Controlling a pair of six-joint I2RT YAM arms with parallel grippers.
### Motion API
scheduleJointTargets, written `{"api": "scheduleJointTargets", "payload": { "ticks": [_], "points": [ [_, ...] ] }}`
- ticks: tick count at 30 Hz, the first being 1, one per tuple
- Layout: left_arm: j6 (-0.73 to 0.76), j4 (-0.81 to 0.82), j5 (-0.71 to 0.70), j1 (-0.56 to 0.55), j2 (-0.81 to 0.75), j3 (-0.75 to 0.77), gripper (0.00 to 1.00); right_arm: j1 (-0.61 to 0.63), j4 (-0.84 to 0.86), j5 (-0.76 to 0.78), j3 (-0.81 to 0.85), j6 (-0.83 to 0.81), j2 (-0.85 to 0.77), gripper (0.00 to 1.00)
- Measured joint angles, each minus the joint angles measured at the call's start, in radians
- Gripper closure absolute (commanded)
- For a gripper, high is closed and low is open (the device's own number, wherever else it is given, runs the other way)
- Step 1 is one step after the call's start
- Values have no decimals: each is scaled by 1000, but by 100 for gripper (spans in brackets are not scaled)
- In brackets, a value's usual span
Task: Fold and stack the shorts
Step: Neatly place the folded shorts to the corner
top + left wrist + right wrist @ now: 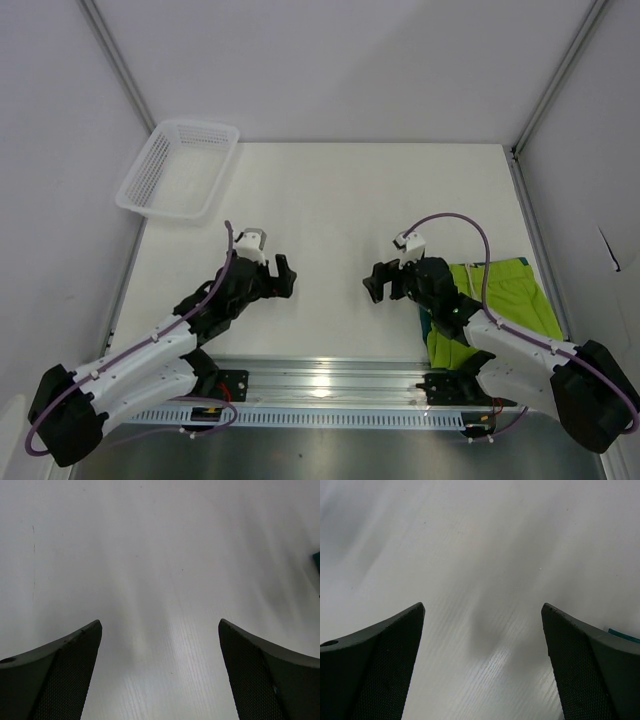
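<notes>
The lime yellow-green shorts (505,295) lie folded at the table's right side, partly under my right arm. A strip of dark teal shorts (426,322) shows beneath them at their left edge; a teal sliver (317,562) also shows at the right edge of the left wrist view, and another teal sliver (625,636) behind the right finger in the right wrist view. My left gripper (283,276) hovers open over bare table left of centre. My right gripper (372,283) is open too, left of the shorts. Both wrist views show only tabletop between the fingers.
A white mesh basket (178,170) sits at the table's far left corner, overhanging the edge. White walls close in the table (340,200) on three sides. A metal rail (330,385) with the arm bases runs along the near edge.
</notes>
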Motion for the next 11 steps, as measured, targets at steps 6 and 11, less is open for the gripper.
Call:
{"api": "scheduleJointTargets", "payload": {
  "ticks": [6,11],
  "points": [
    [0,-5,-4,0,-29,0,1,7,0,7,0,0,0,1],
    [0,-8,-7,0,-48,-8,1,16,0,8,1,-3,0,0]
  ]
}}
